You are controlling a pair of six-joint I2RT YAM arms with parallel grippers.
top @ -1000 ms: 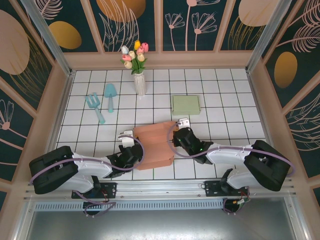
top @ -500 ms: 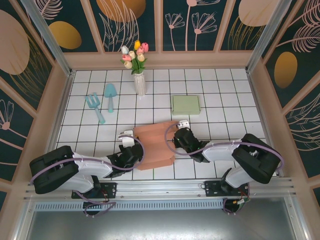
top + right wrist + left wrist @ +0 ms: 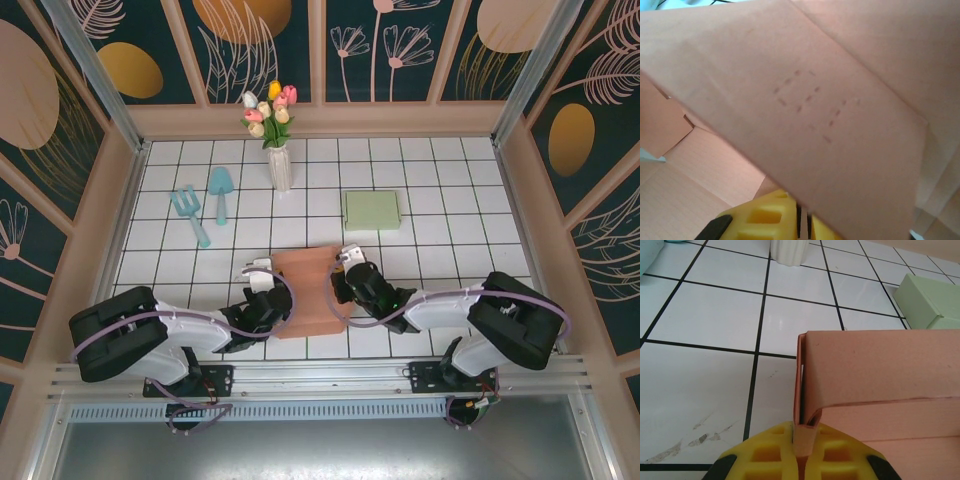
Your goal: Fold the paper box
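The paper box [image 3: 308,290], salmon-coloured card, sits partly folded on the tiles between my two arms. My left gripper [image 3: 276,304] is at its left side. In the left wrist view the yellow fingers [image 3: 771,454] are shut on the folded bottom corner of an upright wall of the paper box [image 3: 875,365], with my left gripper [image 3: 802,436] low at the frame's bottom edge. My right gripper [image 3: 343,287] is at the box's right side. In the right wrist view a large panel of the paper box [image 3: 805,100] lies over my right gripper [image 3: 803,212], whose fingers are slightly open and hold nothing.
A pale green box [image 3: 372,210] lies behind the paper box to the right, also seen as the green box [image 3: 930,302]. A white vase with tulips [image 3: 279,160] stands at the back. A teal toy shovel [image 3: 220,190] and fork [image 3: 190,212] lie at the back left.
My right gripper has moved left and slightly nearer, pushing the box's right side inward. The box looks narrower. My left arm has shifted a little right, still gripping.
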